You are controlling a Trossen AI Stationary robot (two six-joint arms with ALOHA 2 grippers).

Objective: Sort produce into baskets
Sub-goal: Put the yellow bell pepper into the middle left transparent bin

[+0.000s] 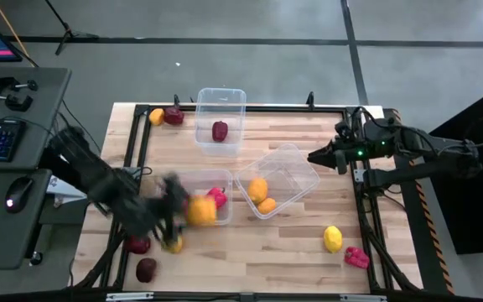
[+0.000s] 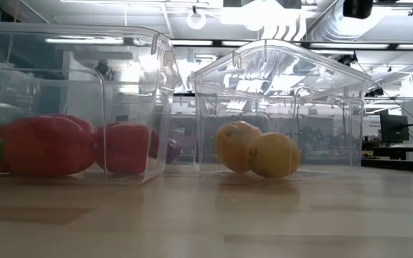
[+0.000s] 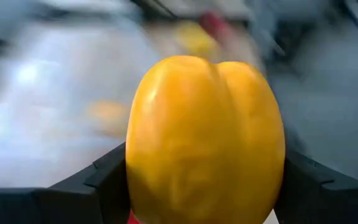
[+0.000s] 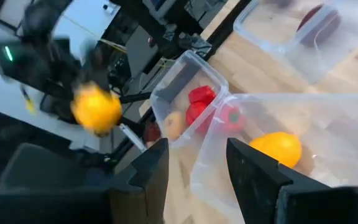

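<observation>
My left gripper (image 1: 189, 210) is shut on a yellow-orange pepper (image 3: 207, 137) and holds it over the near-left clear tub (image 1: 193, 178), which holds red peppers (image 1: 217, 197). The held pepper also shows in the right wrist view (image 4: 96, 109). My right gripper (image 1: 313, 157) is open and empty at the table's right side, beside a tilted clear tub (image 1: 296, 164) holding two orange pieces (image 1: 259, 190). A third tub (image 1: 221, 99) at the far side holds one dark red piece (image 1: 220, 131). My left gripper pinches the yellow-orange pepper by its two opposite sides (image 3: 135, 174) between its two fingers (image 3: 98, 183). The pepper fills the gap between them. It is lifted clear of the table and the tub; the arm comes from the table's left.
Loose pieces lie on the table: a yellow one (image 1: 332, 238) and a red one (image 1: 356, 257) near right, two maroon ones (image 1: 139, 245) (image 1: 146, 269) and a yellow one (image 1: 173, 245) near left, an orange (image 1: 156, 116) and a maroon one (image 1: 173, 116) far left.
</observation>
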